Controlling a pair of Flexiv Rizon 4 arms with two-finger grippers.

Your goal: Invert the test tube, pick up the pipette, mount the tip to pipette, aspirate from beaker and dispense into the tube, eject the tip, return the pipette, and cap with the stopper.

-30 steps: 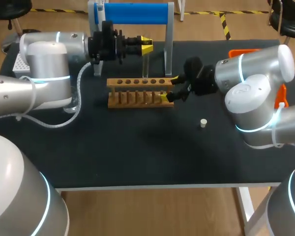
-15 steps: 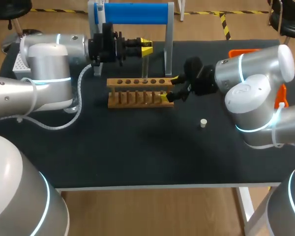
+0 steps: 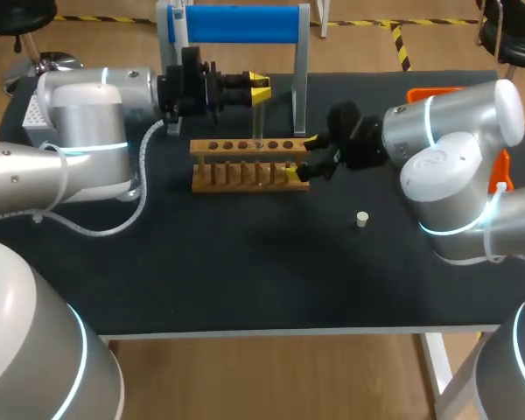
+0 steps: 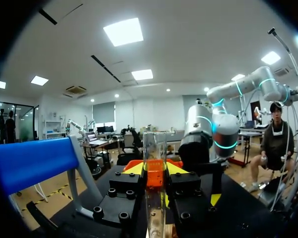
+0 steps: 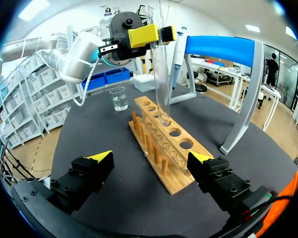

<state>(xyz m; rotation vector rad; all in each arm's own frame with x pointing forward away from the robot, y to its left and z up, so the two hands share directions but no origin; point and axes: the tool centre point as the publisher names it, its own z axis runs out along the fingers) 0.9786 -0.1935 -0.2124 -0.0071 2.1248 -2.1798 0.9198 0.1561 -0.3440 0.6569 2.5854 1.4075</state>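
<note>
A clear glass test tube (image 3: pixel 258 118) stands upright, and my left gripper (image 3: pixel 259 87) is shut on its upper part. Its lower end meets a hole in the wooden rack (image 3: pixel 232 146). In the left wrist view the test tube (image 4: pixel 155 148) rises between the yellow fingers of the left gripper (image 4: pixel 155 172). My right gripper (image 3: pixel 304 157) is open, its fingers either side of the rack's right end without touching. In the right wrist view the right gripper (image 5: pixel 151 163) straddles the rack (image 5: pixel 164 144), with the test tube (image 5: pixel 161 64), the beaker (image 5: pixel 117 98) and the pipette (image 5: pixel 178 47) beyond. A white stopper (image 3: pixel 361 219) lies on the table.
The blue-topped pipette stand (image 3: pixel 236 24) rises behind the rack. A white tip box (image 3: pixel 35 114) sits at the far left of the black table (image 3: pixel 245 262). An orange object (image 3: pixel 437 91) shows behind my right arm.
My left arm has shifted slightly and the tube's lower end has come a little closer to the rack. The right arm has kept still.
</note>
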